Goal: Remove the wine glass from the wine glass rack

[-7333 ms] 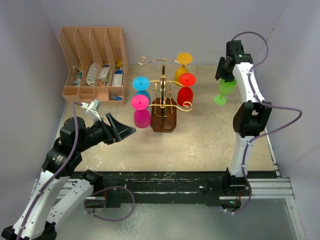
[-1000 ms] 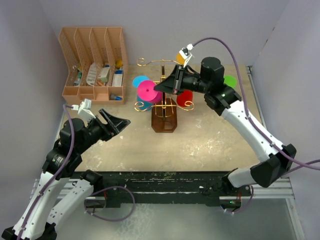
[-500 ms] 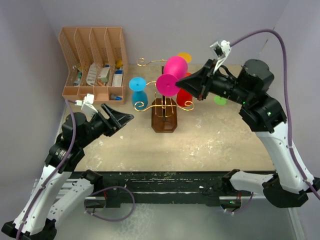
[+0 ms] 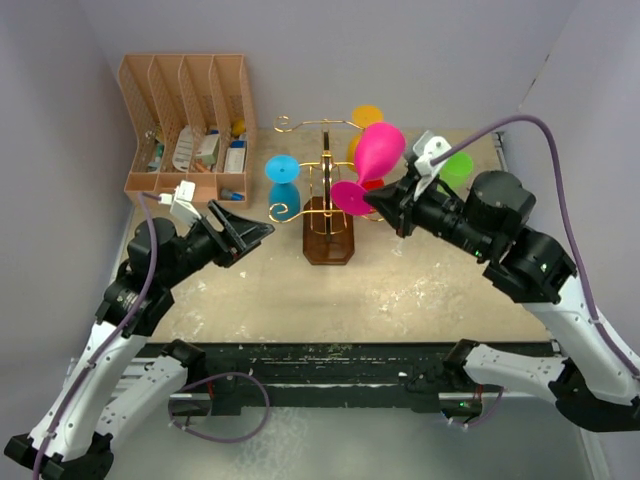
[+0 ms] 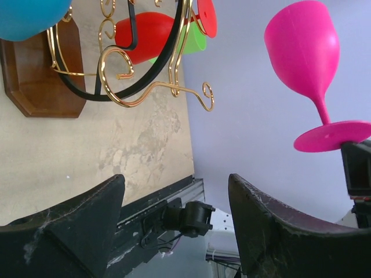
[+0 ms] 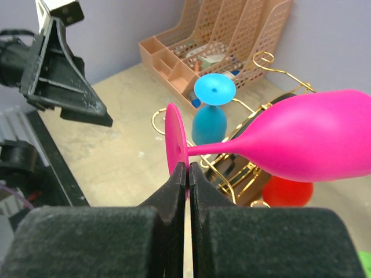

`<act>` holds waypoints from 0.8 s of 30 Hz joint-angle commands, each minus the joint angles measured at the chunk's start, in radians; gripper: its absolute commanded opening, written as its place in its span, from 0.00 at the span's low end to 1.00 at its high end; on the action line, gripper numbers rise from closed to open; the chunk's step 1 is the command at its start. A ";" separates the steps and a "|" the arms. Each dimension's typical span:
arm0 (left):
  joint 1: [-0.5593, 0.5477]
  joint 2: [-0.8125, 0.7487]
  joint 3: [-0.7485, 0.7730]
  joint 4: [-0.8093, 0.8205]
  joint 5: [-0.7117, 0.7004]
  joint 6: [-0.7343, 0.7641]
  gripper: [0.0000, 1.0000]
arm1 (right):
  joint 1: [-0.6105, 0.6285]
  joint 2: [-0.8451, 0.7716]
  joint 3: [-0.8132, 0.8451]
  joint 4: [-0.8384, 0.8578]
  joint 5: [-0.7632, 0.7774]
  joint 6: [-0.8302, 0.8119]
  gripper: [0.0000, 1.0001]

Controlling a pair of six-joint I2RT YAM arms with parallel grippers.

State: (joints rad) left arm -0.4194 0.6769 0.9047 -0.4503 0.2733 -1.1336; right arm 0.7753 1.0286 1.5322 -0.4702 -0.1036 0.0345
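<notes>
The pink wine glass (image 4: 380,148) hangs in the air, tilted, in front of the right side of the wine glass rack (image 4: 325,170), free of its gold arms. My right gripper (image 4: 375,200) is shut on the rim of its round foot (image 6: 175,145); the bowl (image 6: 307,142) points right in the right wrist view. A blue glass (image 4: 283,180) still hangs on the rack's left side, with red (image 6: 287,191) and orange (image 4: 367,118) glasses on the right. My left gripper (image 4: 258,232) is open and holds nothing, left of the rack's dark wooden base (image 4: 327,232).
A tan slotted file organiser (image 4: 188,130) holding small items stands at the back left. A green glass (image 4: 458,165) stands on the table to the right, behind my right arm. Purple walls close in the left, back and right sides.
My right gripper has carried the pink glass from the rack's left side across to its right front, tilting the bowl upward. The left gripper has crept slightly toward the rack.
</notes>
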 commanded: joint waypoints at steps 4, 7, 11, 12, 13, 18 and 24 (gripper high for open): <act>0.001 0.035 0.013 0.093 0.087 -0.038 0.75 | 0.235 -0.053 -0.113 0.134 0.427 -0.267 0.00; 0.002 0.056 0.016 0.107 0.124 -0.059 0.75 | 0.442 -0.015 -0.183 0.218 0.710 -0.436 0.00; 0.002 0.070 0.033 0.119 0.145 -0.080 0.74 | 0.688 0.035 -0.336 0.502 1.030 -0.750 0.00; 0.002 0.070 0.039 0.124 0.147 -0.085 0.74 | 0.715 0.038 -0.350 0.539 1.043 -0.780 0.00; 0.002 0.068 0.044 0.122 0.146 -0.089 0.74 | 0.728 0.039 -0.361 0.565 1.052 -0.802 0.00; 0.002 0.032 0.058 0.117 0.127 -0.119 0.73 | 0.800 0.003 -0.496 0.823 1.136 -1.028 0.00; 0.001 0.020 0.023 0.173 0.157 -0.177 0.72 | 0.884 0.038 -0.684 1.230 1.172 -1.362 0.00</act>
State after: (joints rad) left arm -0.4194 0.7052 0.9150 -0.3618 0.3973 -1.2469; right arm 1.6199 1.0523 0.9333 0.3283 0.9890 -1.0130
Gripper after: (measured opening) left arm 0.727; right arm 0.007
